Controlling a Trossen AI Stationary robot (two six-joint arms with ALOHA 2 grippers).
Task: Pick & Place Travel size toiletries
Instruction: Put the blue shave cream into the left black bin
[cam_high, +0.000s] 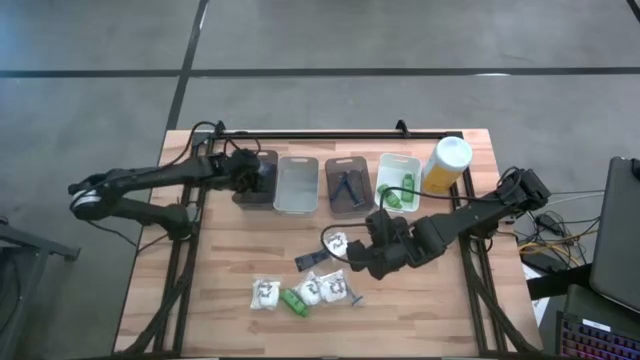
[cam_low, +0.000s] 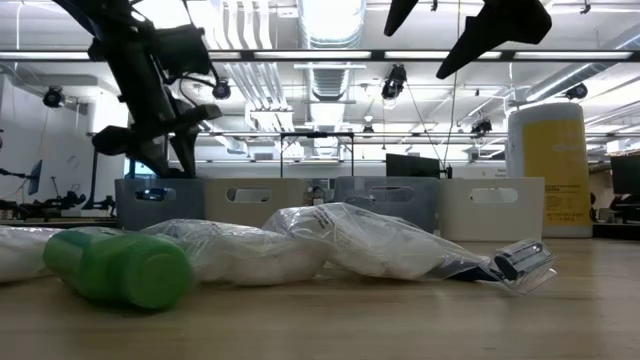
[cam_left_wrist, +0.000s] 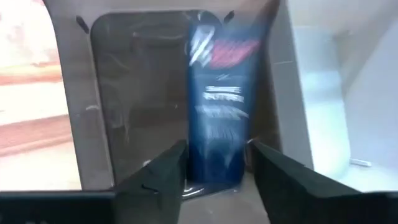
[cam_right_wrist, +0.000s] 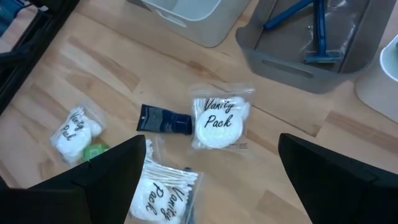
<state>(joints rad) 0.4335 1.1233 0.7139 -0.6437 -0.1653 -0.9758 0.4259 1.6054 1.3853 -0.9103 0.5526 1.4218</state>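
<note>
My left gripper (cam_high: 262, 180) reaches over the dark tray (cam_high: 250, 196) at the table's far left and is letting go of a dark-blue tube (cam_left_wrist: 217, 118). My right gripper (cam_high: 352, 262) hangs open above the table's middle, over loose toiletries that lie flat on the wood. These are white "Vanity Pack" packets (cam_right_wrist: 219, 121) (cam_right_wrist: 78, 130) (cam_right_wrist: 165, 190), a short dark tube (cam_right_wrist: 165, 120), a green bottle on its side (cam_high: 295, 300) (cam_low: 120, 265) and a bagged razor (cam_low: 520, 262). The grey tray (cam_right_wrist: 280, 59) holds blue razors (cam_right_wrist: 314, 31). The white tray (cam_high: 398, 165) holds green bottles (cam_high: 396, 195). My left gripper is releasing the dark-blue tube, its near end (cam_left_wrist: 214, 177) between the two opening fingers (cam_left_wrist: 165, 171), one on each long side. The fingers lie along the tube. It points away from them over the dark tray's floor (cam_left_wrist: 137, 93) and shows blurred.
Four trays stand in a row along the far edge, with a pale one (cam_high: 297, 186) between the dark and grey trays. A tall yellow bottle with a white cap (cam_high: 445, 165) stands at the row's right end. Bare wood lies left of the packets and at the near right.
</note>
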